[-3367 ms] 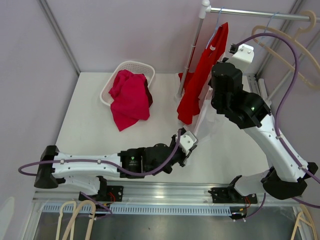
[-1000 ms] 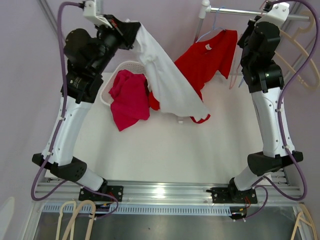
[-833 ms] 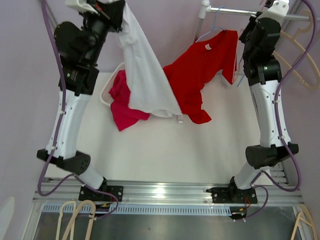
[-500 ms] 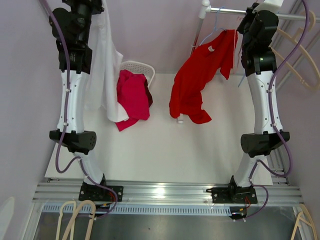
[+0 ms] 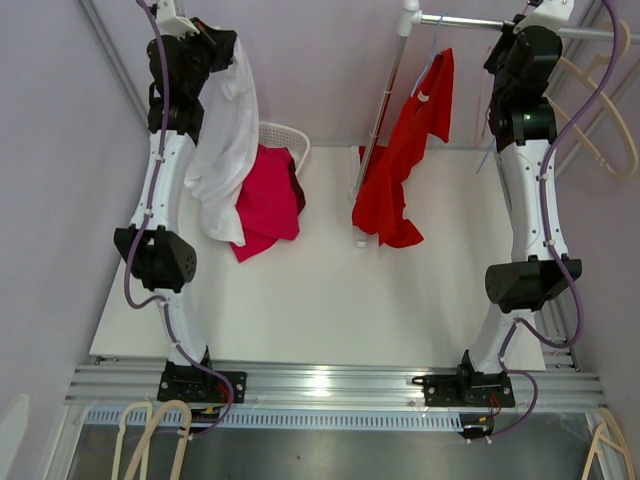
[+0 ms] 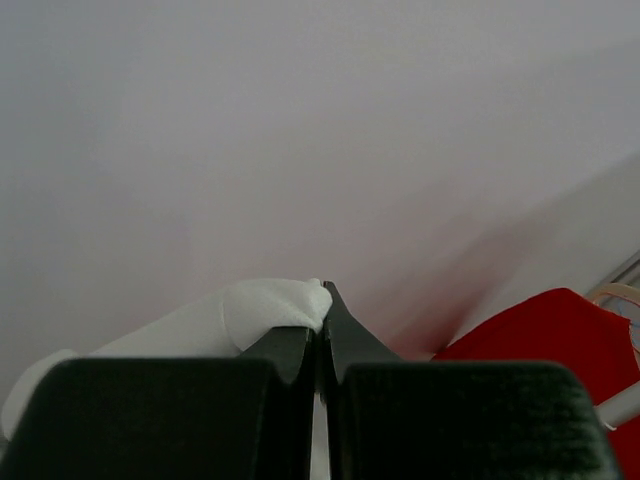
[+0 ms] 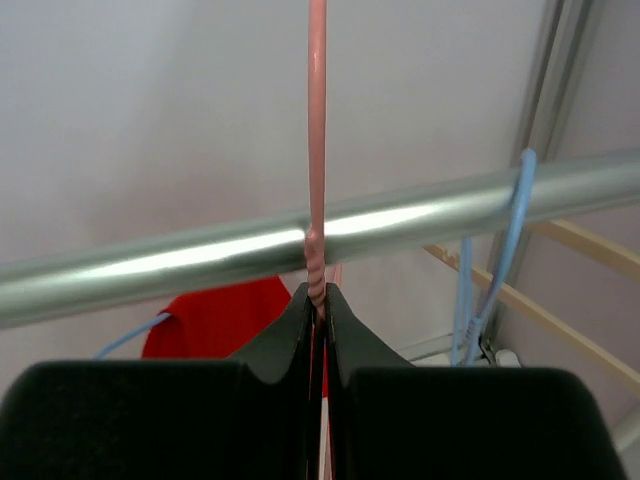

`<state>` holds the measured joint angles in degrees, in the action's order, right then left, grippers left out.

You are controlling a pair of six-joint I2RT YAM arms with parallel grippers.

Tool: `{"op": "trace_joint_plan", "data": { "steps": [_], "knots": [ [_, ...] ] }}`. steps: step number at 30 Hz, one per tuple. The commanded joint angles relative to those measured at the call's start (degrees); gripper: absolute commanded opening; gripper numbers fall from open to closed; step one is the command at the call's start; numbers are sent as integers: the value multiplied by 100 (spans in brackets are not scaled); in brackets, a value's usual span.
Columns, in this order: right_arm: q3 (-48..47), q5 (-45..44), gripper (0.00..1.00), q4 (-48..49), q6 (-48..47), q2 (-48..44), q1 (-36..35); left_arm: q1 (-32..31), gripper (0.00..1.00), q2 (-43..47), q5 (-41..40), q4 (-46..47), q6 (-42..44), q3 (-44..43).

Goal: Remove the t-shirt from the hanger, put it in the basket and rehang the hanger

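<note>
A white t-shirt [image 5: 225, 150] hangs free at the far left, above the basket, from my raised left gripper [image 5: 222, 45]. In the left wrist view, that gripper [image 6: 320, 310] is shut on a fold of the white t-shirt [image 6: 260, 310]. My right gripper [image 5: 510, 22] is up at the clothes rail [image 5: 480, 24]. In the right wrist view it [image 7: 318, 300] is shut on the twisted neck of a pink wire hanger [image 7: 317, 265], whose hook runs up past the rail [image 7: 200, 255]. The hanger's lower part is hidden behind the jaws.
A red t-shirt [image 5: 405, 160] hangs from a blue hanger on the rail, next to the rail's upright post [image 5: 385, 95]. A white basket [image 5: 285, 135] holds a crimson garment [image 5: 265, 200]. Wooden hangers [image 5: 590, 80] hang at the far right. Another blue hanger [image 7: 490, 270] sits on the rail.
My left arm has swung the white t-shirt left, away from the rail, to hang over the basket. The red t-shirt has swung back edge-on. The right gripper stays at the rail.
</note>
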<state>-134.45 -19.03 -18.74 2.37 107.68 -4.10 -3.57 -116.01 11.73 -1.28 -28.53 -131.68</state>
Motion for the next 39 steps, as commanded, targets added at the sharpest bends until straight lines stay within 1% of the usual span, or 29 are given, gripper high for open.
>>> {"op": "trace_joint_plan", "data": {
  "steps": [1, 3, 4, 6, 7, 8, 10, 11, 12, 13, 15, 18, 21, 24, 26, 28, 33, 35, 36, 37, 39],
  "knots": [
    [225, 110, 0, 195, 44, -194, 128, -12, 1, 130, 357, 172, -249, -131],
    [323, 145, 0, 239, 62, -238, 155, -12, 1, 340, 252, -152, -354, 298],
    [402, 162, 0, 266, 53, -247, 172, -20, 1, 411, -10, -371, -563, 614],
    [455, 215, 0, 266, 70, -256, 199, -12, 1, 517, -188, -1151, -915, 836],
    [490, 224, 0, 283, 70, -274, 234, -73, 1, 639, -188, -1703, -1108, 958],
    [603, 267, 0, 327, 88, -300, 269, -134, 1, 702, -327, -1970, -1197, 1412],
    [771, 364, 0, 441, 193, -396, 365, -388, 1, 816, -442, -2348, -1294, 1784],
    [937, 521, 0, 520, 246, -440, 366, -485, 1, 799, -574, -2429, -1330, 2212],
    [991, 566, 0, 538, 307, -467, 540, -591, 1, 781, -601, -2438, -1339, 2338],
    [1043, 593, 0, 538, 377, -511, 603, -792, 1, 668, -636, -2447, -1330, 2540],
    [1105, 611, 0, 495, 396, -528, 638, -934, 1, 544, -812, -2474, -1356, 2761],
    [1263, 619, 0, 538, 404, -607, 656, -926, 1, 403, -427, -2185, -1611, 3488],
    [1351, 549, 0, 573, 387, -678, 656, -803, 1, 342, -259, -1876, -1778, 3955],
    [1431, 540, 0, 618, 352, -731, 665, -567, 1, 150, -48, -1762, -1936, 4123],
    [1431, 549, 0, 626, 352, -748, 673, -452, 3, 26, -83, -1832, -1954, 4115],
    [1422, 549, 0, 617, 343, -801, 673, -277, 8, -97, -144, -1885, -1980, 4159],
    [1395, 558, 0, 652, 343, -906, 674, 23, 10, -282, 111, -1946, -1981, 4054],
    [1369, 593, 0, 653, 352, -924, 673, 50, 13, -282, 41, -2034, -1946, 3957],
    [1352, 610, 0, 644, 352, -924, 673, 58, 18, -256, 23, -2043, -1876, 3913],
    [1343, 628, 0, 644, 360, -933, 673, 50, 36, -186, -12, -2104, -1858, 3895],
    [1264, 646, 0, 574, 361, -898, 674, 50, 48, -89, -126, -2087, -1796, 3895]
  ]
}}
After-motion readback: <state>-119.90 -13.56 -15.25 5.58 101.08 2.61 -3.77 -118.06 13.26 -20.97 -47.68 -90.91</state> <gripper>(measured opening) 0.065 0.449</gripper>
